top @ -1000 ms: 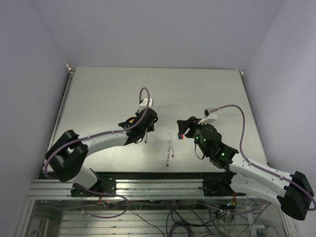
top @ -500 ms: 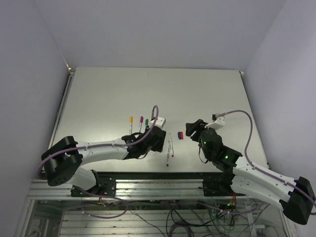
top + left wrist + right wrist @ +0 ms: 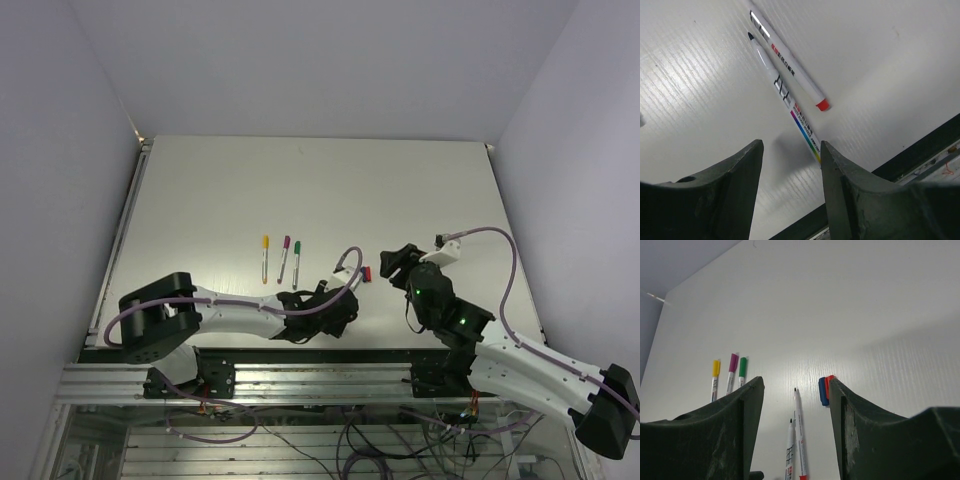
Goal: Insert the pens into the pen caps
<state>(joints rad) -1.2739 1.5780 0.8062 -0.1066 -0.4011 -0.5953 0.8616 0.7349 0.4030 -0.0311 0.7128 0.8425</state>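
The left hand (image 3: 791,149) hangs over the table (image 3: 200,190) with its fingers (image 3: 735,190) apart and nothing between them. They fill the bottom of the left wrist frame. In the top view this hand (image 3: 340,303) sits low at centre, near the table's near edge.

Just above the fingers in the wrist frame, two uncapped pens lie side by side on the table, slanting from upper left to lower right:
- The red-ended pen (image 3: 790,67) has its red end pointing lower right.
- The second pen (image 3: 782,95) has a dark tip at the upper left, and its tail runs down toward the gap between the fingers, close to the right one.

Whether the hand touches either pen cannot be told. In the top view both are hidden under it.

The right hand (image 3: 795,385) is also spread and empty. In the top view it (image 3: 392,262) sits right of centre. Between its fingers the same two pens lie low in the right wrist frame, the red-ended pen (image 3: 799,435) just right of the second pen (image 3: 791,447), dark tips pointing up the frame.

Just left of the right finger's tip lie the blue cap (image 3: 823,391) and the red cap (image 3: 829,382), touching. In the top view the red cap (image 3: 367,272) lies just left of the hand.

Left of centre lie three capped pens in a close row: yellow pen (image 3: 715,376), purple pen (image 3: 732,371) and green pen (image 3: 742,373).
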